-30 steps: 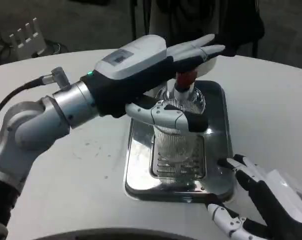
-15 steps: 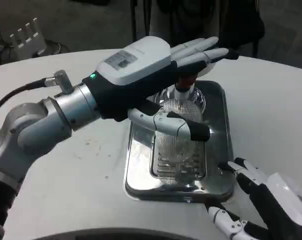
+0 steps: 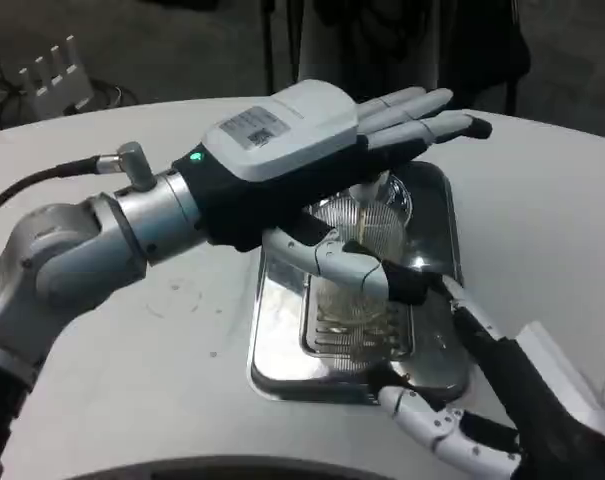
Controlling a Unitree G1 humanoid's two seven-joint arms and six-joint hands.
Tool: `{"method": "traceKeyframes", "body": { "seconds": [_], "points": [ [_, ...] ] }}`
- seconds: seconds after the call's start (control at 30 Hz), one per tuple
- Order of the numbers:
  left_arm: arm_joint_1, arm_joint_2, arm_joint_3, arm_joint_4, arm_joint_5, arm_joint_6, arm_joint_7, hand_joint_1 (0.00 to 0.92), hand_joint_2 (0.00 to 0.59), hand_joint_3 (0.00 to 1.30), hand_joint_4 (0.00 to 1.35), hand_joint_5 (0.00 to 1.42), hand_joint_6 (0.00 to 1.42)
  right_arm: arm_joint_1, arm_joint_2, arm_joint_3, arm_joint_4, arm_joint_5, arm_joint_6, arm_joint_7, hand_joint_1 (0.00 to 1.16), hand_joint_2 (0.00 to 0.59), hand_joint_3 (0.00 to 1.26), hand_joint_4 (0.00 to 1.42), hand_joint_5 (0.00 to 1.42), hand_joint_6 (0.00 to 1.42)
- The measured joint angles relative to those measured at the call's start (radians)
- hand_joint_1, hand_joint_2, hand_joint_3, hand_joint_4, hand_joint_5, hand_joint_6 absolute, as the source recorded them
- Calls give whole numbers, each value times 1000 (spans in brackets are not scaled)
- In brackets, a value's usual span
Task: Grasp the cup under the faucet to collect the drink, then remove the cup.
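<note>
Head view: cup at the tap

Head view, looking down. Ribbed clear cup (image 3: pixel 367 262) upright on steel drip tray (image 3: pixel 272 350), under the faucet, apparently to catch the drink. Left hand (image 3: pixel 312 160) spread open above it, at the tap. Right hand (image 3: pixel 482 400) spread at tray's near corner, holding nothing. All on white desk (image 3: pixel 162 330).

A single head view is provided. The camera is mounted high on the robot and faces forward and steeply downward onto the white table (image 3: pixel 162 340). It stands close to the work area: the left forearm (image 3: pixel 102 240) enters from the left edge, and dark floor lies beyond the table's far rim.
</note>
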Motion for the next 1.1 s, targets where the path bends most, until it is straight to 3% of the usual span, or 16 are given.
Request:
{"method": "traceKeyframes", "body": {
  "seconds": [0.1,0.27,0.5,0.87,1.1],
  "points": [
    [1,3,0,-7,-2,4,-4,0,92,93,0,11,239,-23,1,13,45,41,4,-46,475,280,16,0,39,140],
    [2,4,1,-8,-22,15,-13,0,92,97,0,10,239,-65,-2,59,156,57,3,-200,567,252,0,0,18,134],
    [4,6,1,-8,-33,17,-20,0,92,101,0,10,239,-132,-2,54,253,94,-1,-341,587,246,0,0,4,113],
    [5,8,2,-11,-40,17,-28,0,95,104,0,9,239,-239,0,30,418,195,-44,-472,606,232,0,0,0,94],
    [5,9,5,-21,-45,25,-43,0,96,112,0,9,239,-256,1,31,468,212,-57,-516,624,218,0,0,0,80]
  ]
}}
